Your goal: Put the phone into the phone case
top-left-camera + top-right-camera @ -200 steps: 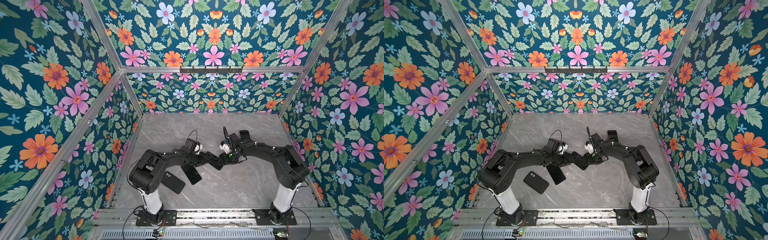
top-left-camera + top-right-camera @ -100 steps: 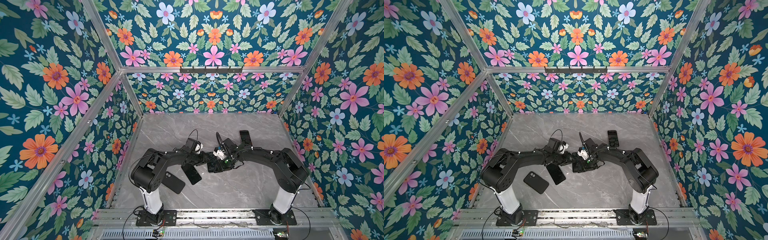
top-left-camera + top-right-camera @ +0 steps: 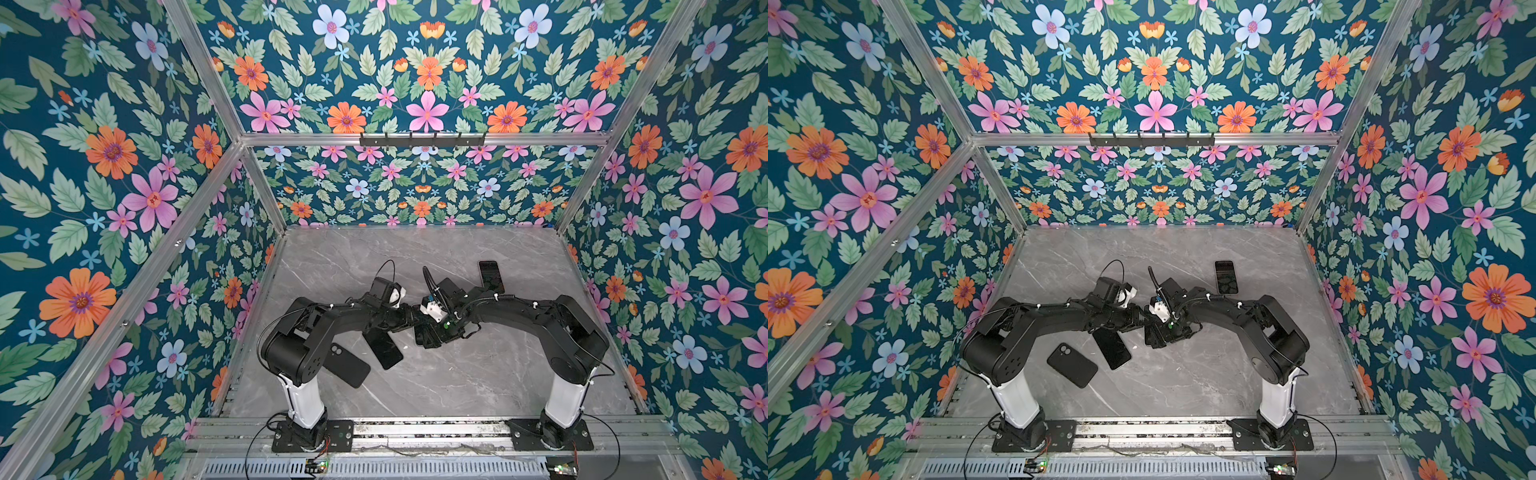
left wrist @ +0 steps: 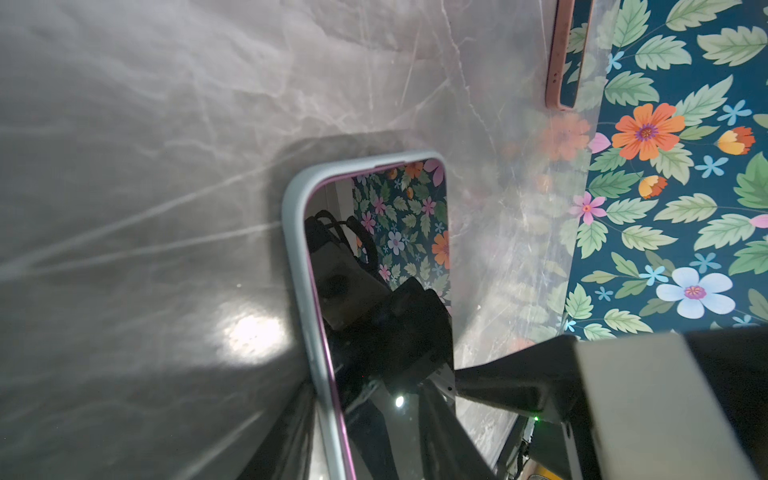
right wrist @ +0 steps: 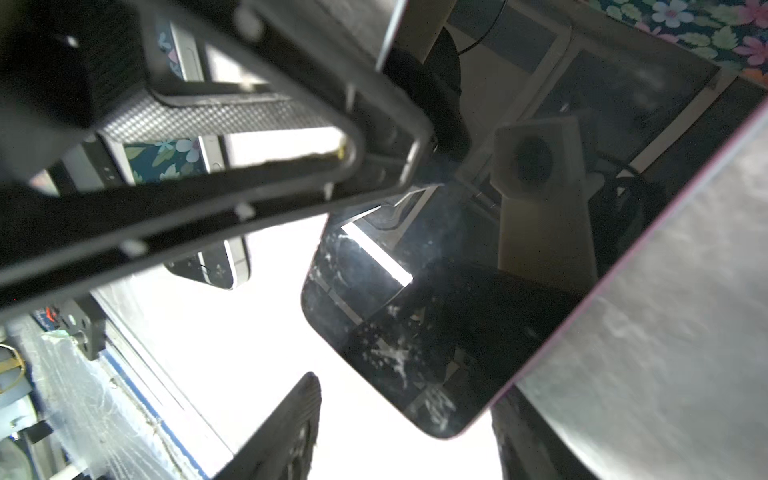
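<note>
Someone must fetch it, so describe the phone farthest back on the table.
On the grey marble table, find the right arm. Just behind its forearm lies the phone, flat and alone; the two other dark slabs lie nearer the front, by the left arm.

Black arms (image 3: 340,318), white base columns (image 3: 305,399), white wrist cams (image 3: 432,309), black cables (image 3: 427,277), maybe green LED (image 3: 445,325).

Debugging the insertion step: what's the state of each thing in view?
phone: screen up, one end at left gripper
phone case: light-coloured, around phone at the grippers
second phone: screen up on table, toward the back, untouched
left gripper: part open, at phone
right gripper: open, close to phone
</note>
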You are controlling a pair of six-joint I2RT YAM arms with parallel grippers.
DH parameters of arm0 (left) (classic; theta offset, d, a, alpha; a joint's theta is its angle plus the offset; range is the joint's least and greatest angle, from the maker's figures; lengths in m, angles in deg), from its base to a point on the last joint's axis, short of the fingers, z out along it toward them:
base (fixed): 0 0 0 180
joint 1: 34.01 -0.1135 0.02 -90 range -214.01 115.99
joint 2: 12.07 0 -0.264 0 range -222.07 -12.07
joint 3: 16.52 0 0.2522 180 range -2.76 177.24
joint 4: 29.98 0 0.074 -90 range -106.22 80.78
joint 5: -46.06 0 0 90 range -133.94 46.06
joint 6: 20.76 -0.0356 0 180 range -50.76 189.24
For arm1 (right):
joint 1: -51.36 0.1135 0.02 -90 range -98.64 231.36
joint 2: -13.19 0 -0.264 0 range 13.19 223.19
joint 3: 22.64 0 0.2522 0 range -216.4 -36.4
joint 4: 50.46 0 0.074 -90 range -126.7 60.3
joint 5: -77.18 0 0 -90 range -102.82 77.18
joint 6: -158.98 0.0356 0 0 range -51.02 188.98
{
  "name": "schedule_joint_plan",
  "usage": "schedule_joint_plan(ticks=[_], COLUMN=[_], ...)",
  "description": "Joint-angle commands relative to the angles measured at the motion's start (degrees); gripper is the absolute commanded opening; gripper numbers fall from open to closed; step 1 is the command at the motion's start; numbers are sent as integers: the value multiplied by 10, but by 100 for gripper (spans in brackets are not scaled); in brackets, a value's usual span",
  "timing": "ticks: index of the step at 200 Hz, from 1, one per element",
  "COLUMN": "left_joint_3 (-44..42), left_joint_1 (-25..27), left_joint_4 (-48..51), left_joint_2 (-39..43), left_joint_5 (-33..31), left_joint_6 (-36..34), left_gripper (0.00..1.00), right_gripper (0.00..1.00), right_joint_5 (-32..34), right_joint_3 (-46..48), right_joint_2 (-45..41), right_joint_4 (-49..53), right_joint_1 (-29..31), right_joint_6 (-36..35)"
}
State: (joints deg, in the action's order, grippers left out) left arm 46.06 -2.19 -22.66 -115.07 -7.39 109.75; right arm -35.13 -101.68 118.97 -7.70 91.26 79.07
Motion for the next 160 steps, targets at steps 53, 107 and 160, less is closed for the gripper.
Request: schedule_joint_plan(ticks=[53, 107, 160], left_joint_3=[-11, -18, -23], left_joint_1=[0, -2, -1], left_joint_4=[5, -7, -10], left_joint_2=[6, 10, 11], left_joint_5=[15, 22, 20], left_joint_6=[13, 24, 29], left_gripper=[43, 43, 42], right_gripper=[69, 52, 42], right_joint_5=[70, 102, 80], right_joint_3=[41, 80, 88], right_joint_2=[-15, -43, -36], right_joint_4=[-37, -92, -113], right_joint_1=[20, 20, 21], right_joint_6=[-32, -27, -13])
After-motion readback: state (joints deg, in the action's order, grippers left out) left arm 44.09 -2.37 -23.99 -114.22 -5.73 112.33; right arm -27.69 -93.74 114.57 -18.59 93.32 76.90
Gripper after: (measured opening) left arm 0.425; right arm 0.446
